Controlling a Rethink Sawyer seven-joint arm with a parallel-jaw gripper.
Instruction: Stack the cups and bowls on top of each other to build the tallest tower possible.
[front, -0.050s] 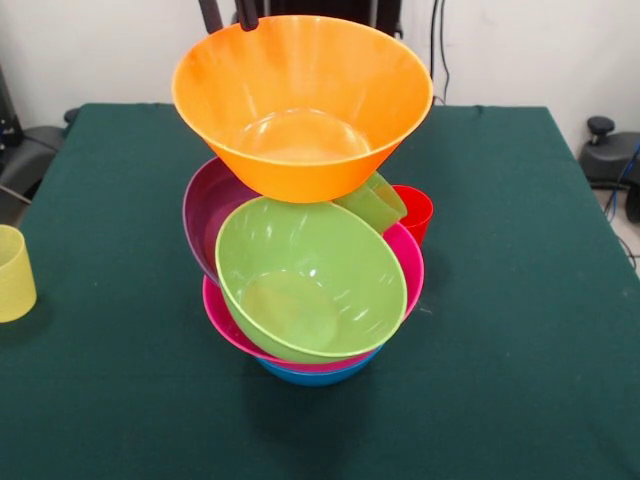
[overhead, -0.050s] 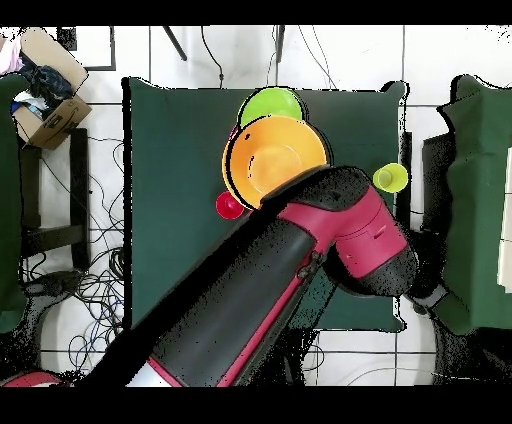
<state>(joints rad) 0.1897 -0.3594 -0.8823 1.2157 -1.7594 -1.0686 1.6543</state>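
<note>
Table surface: a dark green cloth (front, -0.050s: 520, 300) with a matte, felt-like look is covering the table.
Tower: a glossy multicoloured plastic pile (front, -0.050s: 310, 250) is standing near the middle of the cloth.
Tower base: a blue bowl (front, -0.050s: 315, 374) is sitting lowest, with only its rounded lower curve showing.
Second layer: a pink bowl (front, -0.050s: 405, 262) is nesting just above the blue one, its rim showing as a thin band.
Front layer: a lime green bowl (front, -0.050s: 310, 280) is resting tilted inside the pink one, its smooth hollow facing the front camera.
Back layer: a purple bowl (front, -0.050s: 205, 215) is leaning behind the lime one, on the picture's left.
Top piece: a wide, flared orange bowl (front, -0.050s: 300, 105) is sitting highest, tilted, its thin wall looking slightly translucent.
Green cup: a tapered tumbler (front, -0.050s: 372, 203) is lying wedged under the orange bowl.
Red cup: a small tumbler (front, -0.050s: 415, 212) is showing just behind the pink rim.
Yellow cup: a pale, ribbed tumbler (front, -0.050s: 14, 273) is standing on the cloth, well apart from the pile.
Gripper: two dark fingers (front, -0.050s: 228, 14) are showing at the orange bowl's far rim; grip state cannot be determined.
Arm: the red and black arm (overhead, -0.050s: 300, 270) is reaching over the table in the overhead view.
</note>
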